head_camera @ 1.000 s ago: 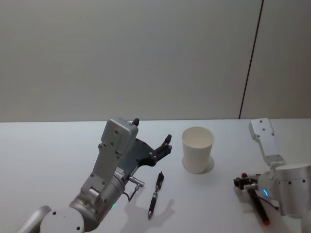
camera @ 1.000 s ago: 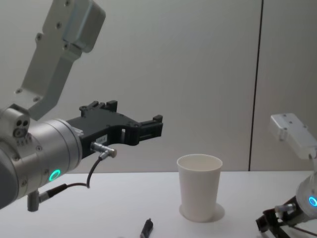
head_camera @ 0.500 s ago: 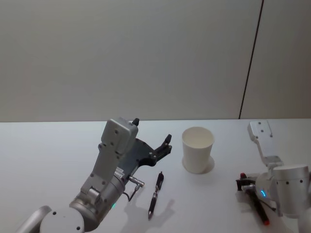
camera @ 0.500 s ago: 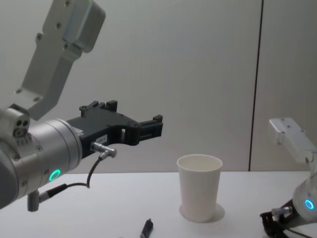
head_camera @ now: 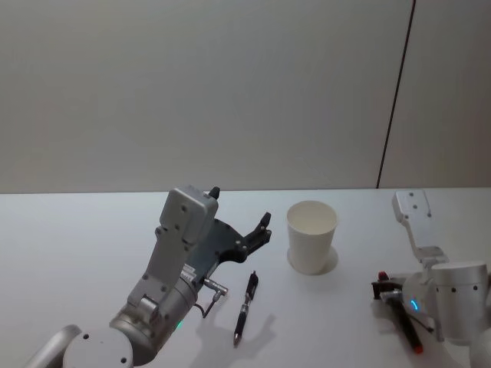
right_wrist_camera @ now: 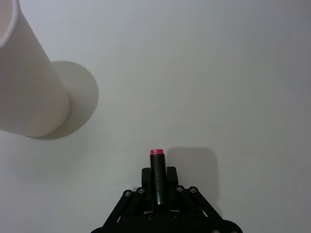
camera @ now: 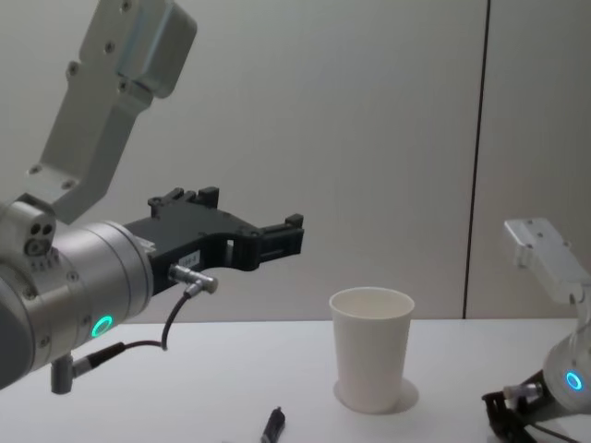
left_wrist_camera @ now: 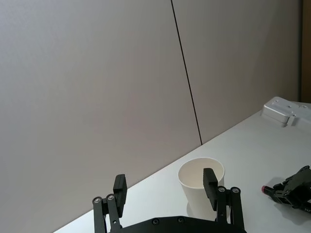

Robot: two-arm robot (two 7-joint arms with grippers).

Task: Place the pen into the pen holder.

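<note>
My right gripper (head_camera: 390, 294) is shut on a dark pen (head_camera: 404, 320) with a pink-red end, low over the table at the right. In the right wrist view that pen (right_wrist_camera: 156, 171) sticks out between the fingers, pink tip forward. The pen holder (head_camera: 312, 236), a plain white paper cup, stands upright left of it and apart from it; it also shows as the pen holder (right_wrist_camera: 29, 82). A second black pen (head_camera: 245, 305) lies loose on the table. My left gripper (head_camera: 258, 228) hangs open and empty above that pen, with the cup (left_wrist_camera: 192, 189) beyond its fingers.
The white table (head_camera: 84, 253) runs back to a plain grey wall with a dark vertical seam (head_camera: 395, 100). The left forearm (camera: 83, 277) looms large at the left of the chest view.
The right arm has shifted slightly with the pen still in its gripper. The left arm, the cup and the loose pen have not moved.
</note>
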